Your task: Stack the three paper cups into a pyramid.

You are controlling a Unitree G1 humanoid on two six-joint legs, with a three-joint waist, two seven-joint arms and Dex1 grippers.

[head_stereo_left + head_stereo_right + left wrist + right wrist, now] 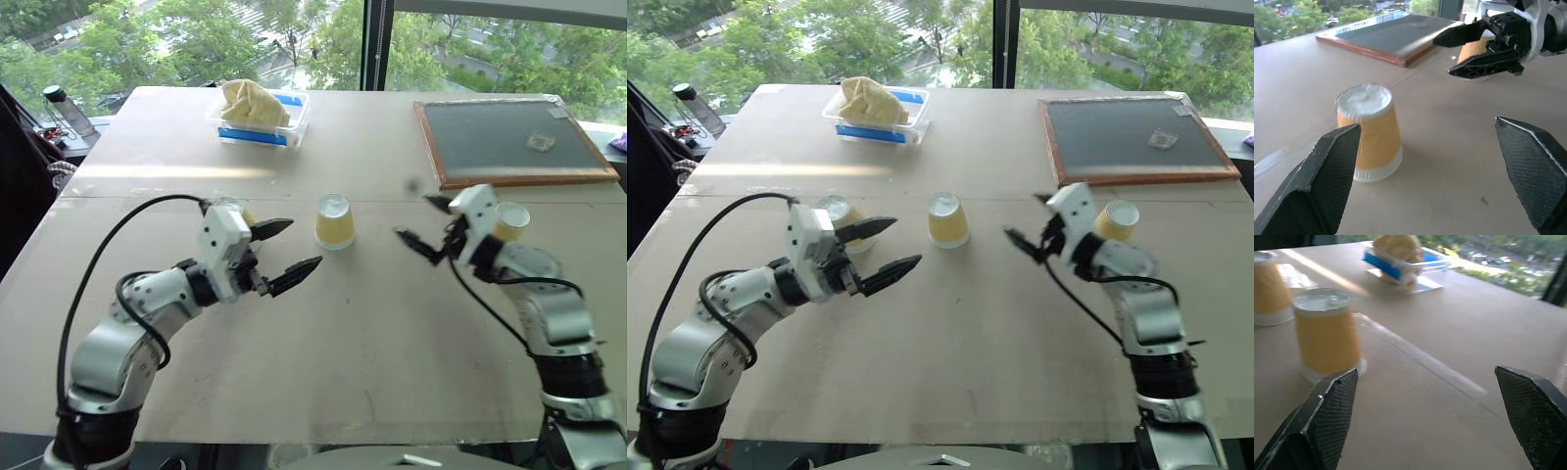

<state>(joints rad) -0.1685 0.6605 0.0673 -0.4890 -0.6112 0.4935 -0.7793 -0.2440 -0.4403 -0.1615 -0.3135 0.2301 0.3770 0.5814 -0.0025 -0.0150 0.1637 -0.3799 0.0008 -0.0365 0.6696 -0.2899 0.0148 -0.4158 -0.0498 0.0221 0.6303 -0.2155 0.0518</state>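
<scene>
Head views: three paper cups (334, 221) upside down on the table (372, 333), apart in a row across mid-frame; middle one at centre, left cup (841, 219) behind the left gripper (284, 255), right cup (1115, 221) behind the right gripper (427, 224). Both jaws spread wide, empty.

Left wrist view: middle cup just beyond the left finger, untouched; right gripper further off with its cup behind.

Right wrist view: middle cup just beyond the fingers, another further back.

No pyramid yet; base pair still to be brought together, third cup to go on top.

Three paper cups (947, 219) (840, 221) (1116, 221) stand upside down, apart, in a row on the table (970, 343).
</scene>
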